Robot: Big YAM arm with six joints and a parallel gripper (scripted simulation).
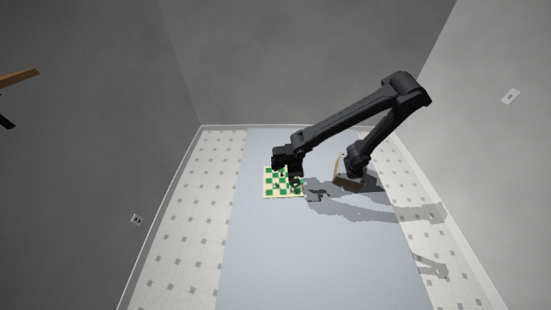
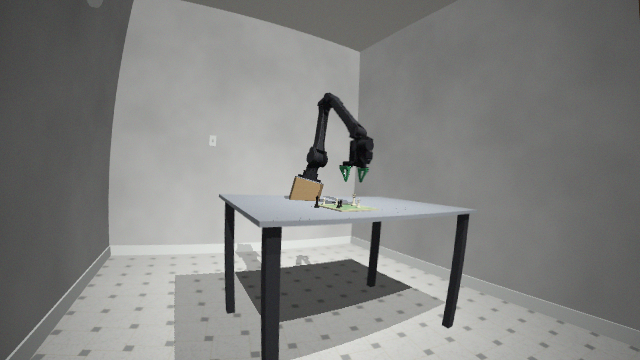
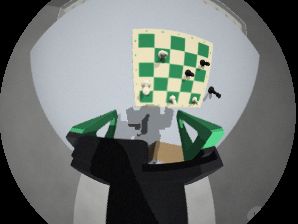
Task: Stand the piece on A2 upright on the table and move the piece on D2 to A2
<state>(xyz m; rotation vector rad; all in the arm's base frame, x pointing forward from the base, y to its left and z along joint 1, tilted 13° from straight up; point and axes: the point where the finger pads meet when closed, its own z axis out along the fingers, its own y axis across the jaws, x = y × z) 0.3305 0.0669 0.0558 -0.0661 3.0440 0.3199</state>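
My gripper point(image 2: 354, 181) point(image 3: 147, 113) is open and empty, high above the near edge of the chessboard point(image 1: 275, 197) point(image 3: 134, 47). A black piece point(image 2: 317, 202) point(image 3: 214, 92) stands upright on the table, just off the board's right edge in the wrist view. On the board in that view are a black piece point(image 3: 204, 63) in the right column, a black piece point(image 3: 189, 74) left of it and nearer, a white piece point(image 3: 162, 55) in the second column, a large white piece at left in the second-nearest row, and, in the nearest row, a white piece point(image 3: 172, 99) mid-row and another point(image 3: 195, 101) at right. Square labels are unreadable.
The arm's wooden base block point(image 1: 348, 182) point(image 2: 306, 189) point(image 3: 169, 152) stands on the grey-blue table point(image 1: 318, 258) point(image 2: 415, 207), on the robot's side of the board. The arm's shadow falls on the table between base and board. The forearm covers part of the board in the top view.
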